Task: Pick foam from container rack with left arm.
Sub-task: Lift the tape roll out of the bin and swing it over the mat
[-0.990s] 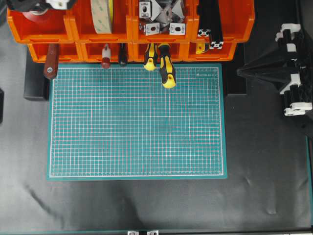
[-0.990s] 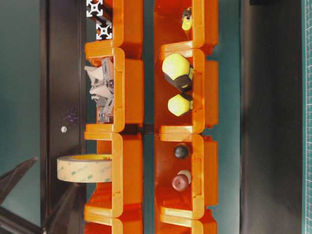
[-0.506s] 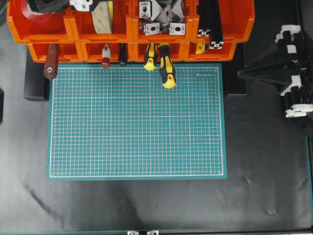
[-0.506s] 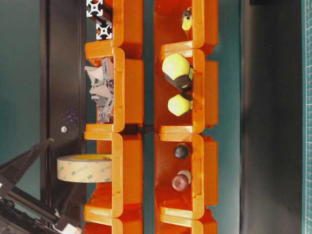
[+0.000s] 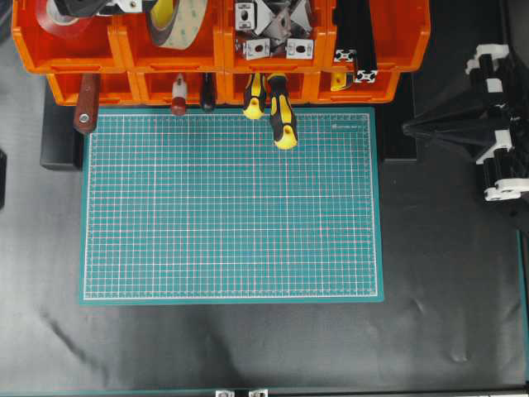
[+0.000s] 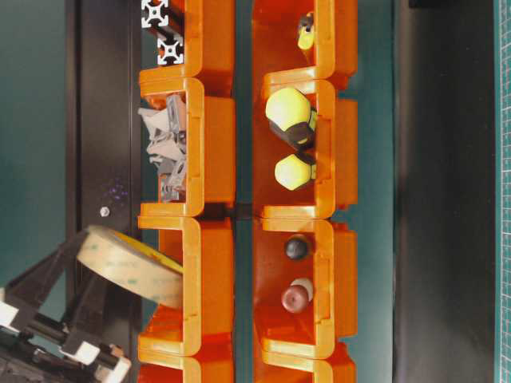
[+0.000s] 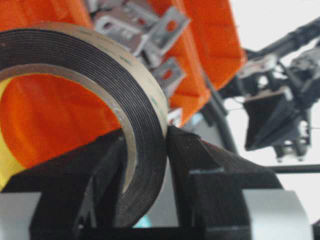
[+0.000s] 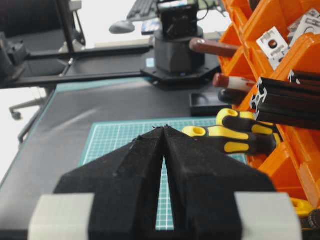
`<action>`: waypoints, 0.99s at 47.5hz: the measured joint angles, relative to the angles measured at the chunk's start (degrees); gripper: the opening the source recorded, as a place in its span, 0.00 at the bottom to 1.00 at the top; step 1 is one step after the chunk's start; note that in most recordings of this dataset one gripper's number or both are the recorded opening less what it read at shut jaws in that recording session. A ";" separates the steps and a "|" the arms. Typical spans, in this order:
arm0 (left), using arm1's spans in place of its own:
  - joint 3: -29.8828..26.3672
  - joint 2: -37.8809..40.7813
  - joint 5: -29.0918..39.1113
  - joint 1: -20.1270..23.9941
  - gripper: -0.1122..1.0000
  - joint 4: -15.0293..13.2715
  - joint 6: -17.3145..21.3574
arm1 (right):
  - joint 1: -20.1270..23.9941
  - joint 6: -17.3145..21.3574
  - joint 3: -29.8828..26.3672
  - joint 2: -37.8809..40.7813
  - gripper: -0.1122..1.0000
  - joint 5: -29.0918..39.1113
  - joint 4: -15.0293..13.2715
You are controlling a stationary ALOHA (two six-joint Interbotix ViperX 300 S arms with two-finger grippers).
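The foam roll (image 5: pixel 176 20) is tilted and raised partly out of an upper bin of the orange container rack (image 5: pixel 221 51). It also shows in the table-level view (image 6: pixel 140 271), leaning over the bin's rim (image 6: pixel 209 263). My left gripper (image 7: pixel 145 137) is shut on the roll's wall (image 7: pixel 75 55), one finger (image 7: pixel 102 165) inside the ring and the other (image 7: pixel 205 160) outside. In the overhead view only its body (image 5: pixel 124 5) shows at the top edge. My right gripper (image 8: pixel 164 129) is shut and empty at the right side (image 5: pixel 411 126).
A red tape roll (image 5: pixel 62 18) lies in the bin left of the foam. Metal brackets (image 5: pixel 273 25) and black extrusions (image 5: pixel 355 41) fill the other upper bins. Screwdrivers (image 5: pixel 283 120) and tool handles (image 5: pixel 85 103) stick out of the lower bins over the green mat (image 5: pixel 231 207).
My left gripper came in from the left, closed on the foam roll, and tipped and lifted it from upright in its bin. The right arm has hardly moved.
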 measured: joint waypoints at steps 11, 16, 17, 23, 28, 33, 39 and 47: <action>0.88 -2.29 -14.06 -2.02 0.33 -0.09 0.62 | 0.00 0.09 -0.53 -1.32 0.10 0.00 0.00; 0.97 -3.87 -20.65 -5.27 0.33 0.00 2.11 | -0.09 0.09 -0.79 -1.85 0.10 0.00 0.09; 1.05 -4.04 -21.62 -6.06 0.33 0.09 2.46 | -0.09 0.09 -0.88 -2.02 0.10 0.09 0.09; 2.02 -4.83 -24.52 -12.22 0.33 0.18 7.29 | 0.00 0.09 -1.49 -3.69 0.10 0.44 0.00; 3.43 -4.39 -24.61 -19.07 0.33 0.18 14.59 | 0.09 0.09 -2.11 -5.19 0.10 2.29 0.00; 4.83 -2.55 -24.52 -24.70 0.33 0.18 23.20 | 0.18 0.09 -2.55 -6.24 0.10 4.13 0.00; 6.50 -0.18 -24.43 -29.97 0.33 0.26 30.85 | 0.35 0.18 -3.69 -7.38 0.10 4.92 0.09; 9.49 3.96 -24.26 -32.61 0.33 0.26 32.61 | 0.62 0.18 -5.63 -8.44 0.10 5.63 0.09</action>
